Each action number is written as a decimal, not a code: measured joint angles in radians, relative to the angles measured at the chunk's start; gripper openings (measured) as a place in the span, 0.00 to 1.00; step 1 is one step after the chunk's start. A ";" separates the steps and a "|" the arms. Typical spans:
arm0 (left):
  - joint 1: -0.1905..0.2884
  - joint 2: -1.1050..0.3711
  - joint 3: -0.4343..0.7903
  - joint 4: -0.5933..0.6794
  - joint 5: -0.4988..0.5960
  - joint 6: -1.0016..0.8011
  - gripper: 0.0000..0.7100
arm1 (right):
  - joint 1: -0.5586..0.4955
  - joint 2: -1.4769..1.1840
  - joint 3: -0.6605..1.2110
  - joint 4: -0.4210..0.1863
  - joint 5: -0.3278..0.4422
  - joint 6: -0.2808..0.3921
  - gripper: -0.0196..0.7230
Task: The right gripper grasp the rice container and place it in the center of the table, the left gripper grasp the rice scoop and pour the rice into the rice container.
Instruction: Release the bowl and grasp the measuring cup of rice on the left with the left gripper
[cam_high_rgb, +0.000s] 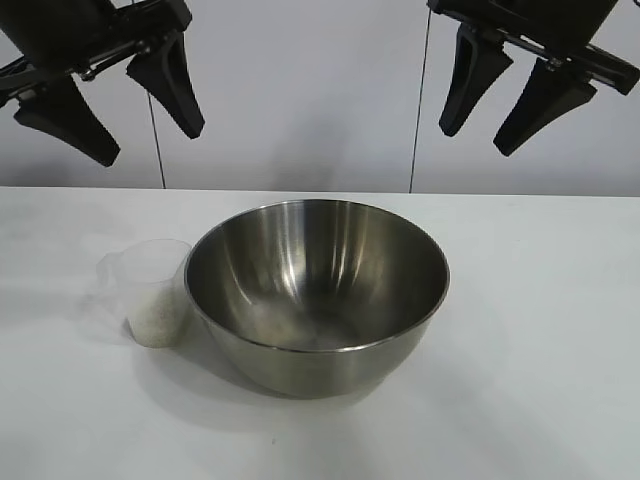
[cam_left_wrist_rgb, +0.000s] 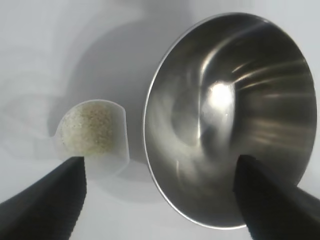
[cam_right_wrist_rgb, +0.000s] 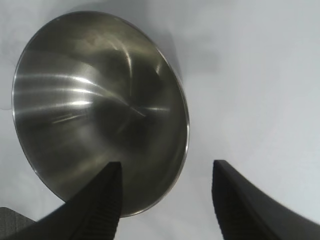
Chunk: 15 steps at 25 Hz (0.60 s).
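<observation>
Two black grippers hang above the white table (cam_high_rgb: 540, 300), neither one touching anything. At the exterior view's left, the left gripper (cam_high_rgb: 150, 125) is tilted, its tapered fingers slanting downward with the jaws spread wide and nothing between them. In its wrist view the left gripper's fingertips (cam_left_wrist_rgb: 55, 200) frame the scene: the rice scoop (cam_left_wrist_rgb: 92, 135) lies just inside one fingertip, and the far larger rice container (cam_left_wrist_rgb: 230, 120) fills most of the gap up to the other fingertip and beyond it.

Below the left gripper's jaws, the rice scoop (cam_high_rgb: 152, 290) stands upright on the table, a small frosted translucent cup with a tab at its rim. Off-white rice (cam_high_rgb: 160, 318) fills its lower part; from above, the rice (cam_left_wrist_rgb: 90, 127) shows as a pale grainy disc. The scoop sits just beside the bowl's wall; whether they touch I cannot tell.

The rice container (cam_high_rgb: 316, 295), a round shiny stainless-steel mixing bowl, stands upright near the table's middle, streaked with reflections inside and apparently without grain.

At the right, the right gripper (cam_high_rgb: 505, 110) hangs high, fingers pointing steeply down, jaws parted moderately and holding nothing. In its wrist view one finger (cam_right_wrist_rgb: 95, 205) overlaps the bowl's rim (cam_right_wrist_rgb: 186, 125), while the other stands over bare table.
</observation>
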 joint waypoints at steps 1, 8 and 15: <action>0.000 0.000 0.000 0.000 -0.012 0.000 0.83 | 0.000 0.000 0.000 0.000 0.000 -0.003 0.53; 0.000 0.000 0.000 -0.005 -0.085 -0.001 0.83 | 0.000 0.000 0.000 0.000 -0.009 -0.015 0.53; 0.000 0.000 0.000 -0.033 -0.104 0.009 0.82 | 0.000 0.000 0.000 0.000 -0.013 -0.032 0.53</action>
